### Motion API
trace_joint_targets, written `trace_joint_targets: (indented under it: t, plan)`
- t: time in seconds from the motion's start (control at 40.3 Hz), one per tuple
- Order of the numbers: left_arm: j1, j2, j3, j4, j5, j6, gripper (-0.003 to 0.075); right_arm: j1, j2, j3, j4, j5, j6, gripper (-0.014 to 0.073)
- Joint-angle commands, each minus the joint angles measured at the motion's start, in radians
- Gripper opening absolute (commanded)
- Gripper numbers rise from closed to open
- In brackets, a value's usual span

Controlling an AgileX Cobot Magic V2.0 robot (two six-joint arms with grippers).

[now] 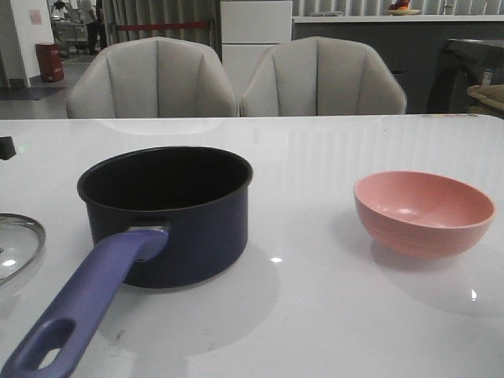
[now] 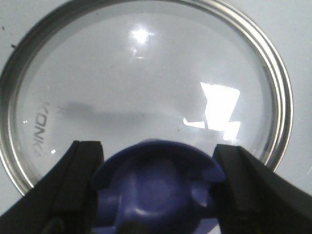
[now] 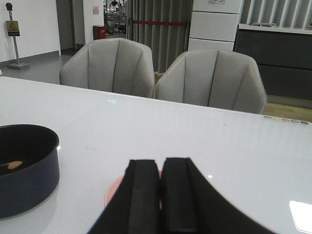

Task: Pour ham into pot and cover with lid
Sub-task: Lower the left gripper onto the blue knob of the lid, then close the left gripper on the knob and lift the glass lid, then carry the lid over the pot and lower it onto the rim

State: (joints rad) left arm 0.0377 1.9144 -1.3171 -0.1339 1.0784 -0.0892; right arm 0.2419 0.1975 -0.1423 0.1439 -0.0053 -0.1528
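The navy pot [image 1: 169, 213] stands left of centre on the white table, its purple-blue handle [image 1: 87, 299] pointing toward the near edge. In the right wrist view one orange-pink chunk of ham [image 3: 14, 165] lies inside the pot [image 3: 29, 180]. The glass lid [image 1: 16, 240] lies flat at the table's left edge. My left gripper [image 2: 158, 156] is over the lid [image 2: 146, 73], its fingers pressed on both sides of the blue knob [image 2: 156, 187]. My right gripper [image 3: 161, 165] is shut and empty above the pink bowl [image 3: 113, 194]. Only a small part of my left gripper shows in the front view.
The pink bowl [image 1: 425, 213] stands empty on the right of the table. Two grey chairs [image 1: 153, 79] [image 1: 323, 79] stand behind the far edge. A small dark part [image 1: 6, 147] pokes in at the left edge.
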Motion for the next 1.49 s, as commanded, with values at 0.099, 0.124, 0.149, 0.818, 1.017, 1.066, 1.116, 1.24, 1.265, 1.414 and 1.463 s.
trace_joint_targets:
  t: [0.099, 0.124, 0.149, 0.818, 1.017, 1.066, 1.116, 1.24, 1.265, 1.414, 1.463]
  plan:
    - [-0.001, -0.043, -0.020, -0.013, 0.029, -0.002, 0.0114, 0.004, 0.008, -0.029, 0.001, -0.087, 0.000, 0.0150]
    - [-0.001, -0.043, -0.020, -0.013, 0.036, -0.002, 0.0114, 0.004, 0.008, -0.029, 0.001, -0.087, 0.000, 0.0150]
    - [-0.001, -0.043, -0.020, -0.013, 0.038, -0.002, 0.0115, 0.004, 0.008, -0.029, 0.001, -0.087, 0.000, 0.0150]
    - [-0.017, -0.168, -0.218, -0.013, 0.180, 0.030, 0.0115, 0.004, 0.008, -0.029, 0.001, -0.087, 0.000, 0.0150]
    - [-0.111, -0.176, -0.332, -0.013, 0.210, 0.050, 0.0115, 0.004, 0.008, -0.029, 0.001, -0.087, 0.000, 0.0150]
    - [-0.145, -0.176, -0.351, -0.013, 0.210, 0.050, 0.0115, 0.004, 0.008, -0.029, 0.001, -0.087, 0.000, 0.0150]
    - [-0.182, -0.176, -0.367, -0.013, 0.210, 0.050, 0.0115, 0.004, 0.008, -0.029, 0.001, -0.087, 0.000, 0.0150]
    - [-0.261, -0.171, -0.394, -0.013, 0.210, 0.052, 0.0115, 0.004, 0.008, -0.029, 0.001, -0.087, 0.000, 0.0150]
    - [-0.277, -0.166, -0.399, -0.011, 0.210, 0.055, 0.0115, 0.004, 0.008, -0.029, 0.001, -0.087, 0.000, 0.0150]
    - [-0.350, -0.151, -0.407, -0.011, 0.210, 0.078, 0.0115, 0.004, 0.008, -0.029, 0.001, -0.087, 0.000, 0.0150]
    - [-0.364, -0.144, -0.411, -0.011, 0.210, 0.078, 0.0115, 0.004, 0.008, -0.029, 0.001, -0.087, 0.000, 0.0150]
